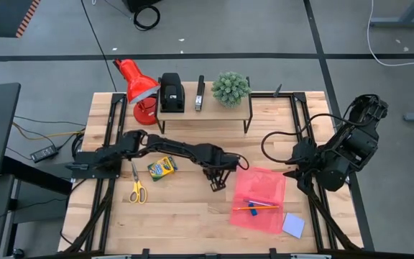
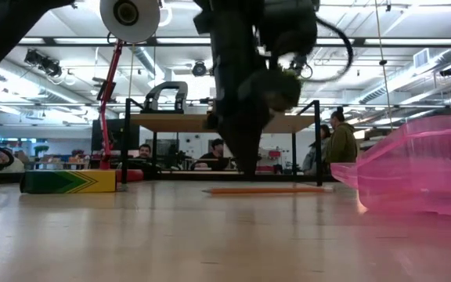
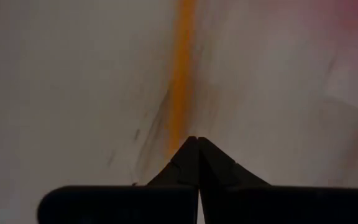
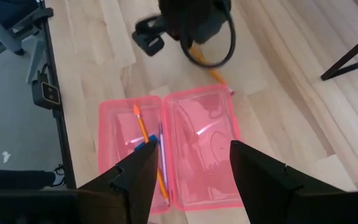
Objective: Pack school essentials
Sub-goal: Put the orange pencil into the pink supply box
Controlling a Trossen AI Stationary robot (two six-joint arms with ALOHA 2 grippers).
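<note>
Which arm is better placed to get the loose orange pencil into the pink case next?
Left. The left gripper is shut just above the orange pencil on the table beside the open pink case. The right gripper hangs open above the case, holding nothing.

Even overhead light, soft shadows under my arms on the table (image 1: 192,216). Low view: backlit by bright ceiling strips, my left arm (image 2: 245,78) a dark blurred silhouette, pink case (image 2: 421,176) beside it smeared and out of focus. Left wrist: badly defocused, orange pencil (image 3: 180,81) just beyond my fingertips (image 3: 199,146) is only a streak. Right wrist: sharp, glare on the case lid between my fingers.
</note>
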